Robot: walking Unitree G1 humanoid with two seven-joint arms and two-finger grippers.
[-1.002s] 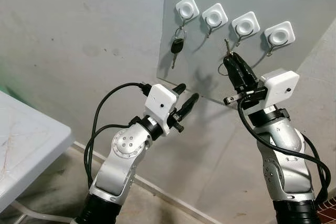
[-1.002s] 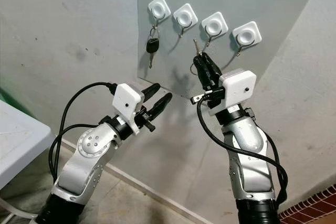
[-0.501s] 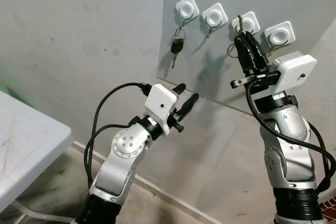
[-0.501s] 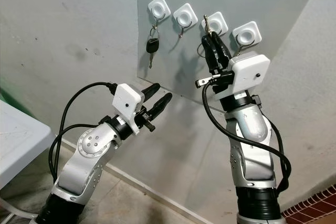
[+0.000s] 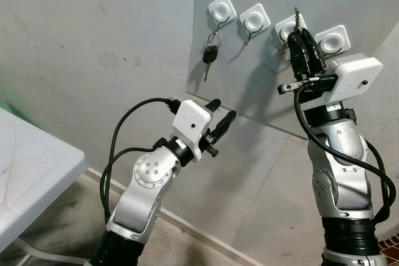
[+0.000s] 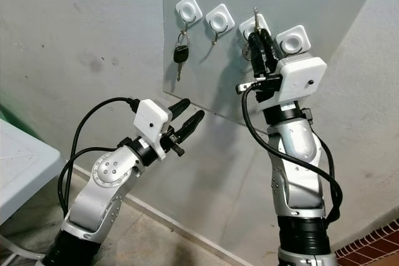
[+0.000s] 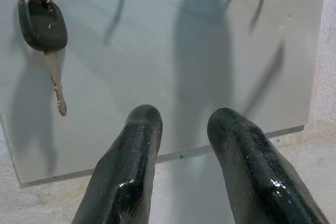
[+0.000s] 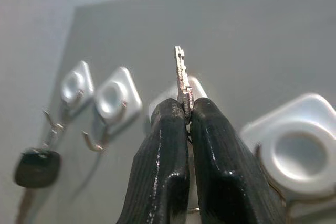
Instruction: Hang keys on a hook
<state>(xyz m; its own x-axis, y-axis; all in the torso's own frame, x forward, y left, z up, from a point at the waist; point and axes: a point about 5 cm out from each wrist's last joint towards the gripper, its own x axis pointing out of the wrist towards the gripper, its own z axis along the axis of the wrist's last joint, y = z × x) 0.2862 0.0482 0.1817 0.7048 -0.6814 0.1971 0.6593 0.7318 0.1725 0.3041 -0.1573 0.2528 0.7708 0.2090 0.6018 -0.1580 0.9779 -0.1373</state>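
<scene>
Left hand (image 5: 223, 121) hangs low, short of the grey board (image 5: 355, 48), fingers spread, holding nothing; a white table (image 5: 28, 172) corner sits at far left. Right hand (image 5: 303, 45) is raised against the board, fingers pressed together, pinching a key (image 8: 182, 77) with its blade sticking up past the fingertips, right at the third hook (image 5: 288, 28) from left. Leftmost hook (image 5: 222, 9) already carries a black-headed key (image 5: 210, 55). Second hook (image 5: 255, 19) and fourth hook (image 5: 332, 40) hold nothing.
</scene>
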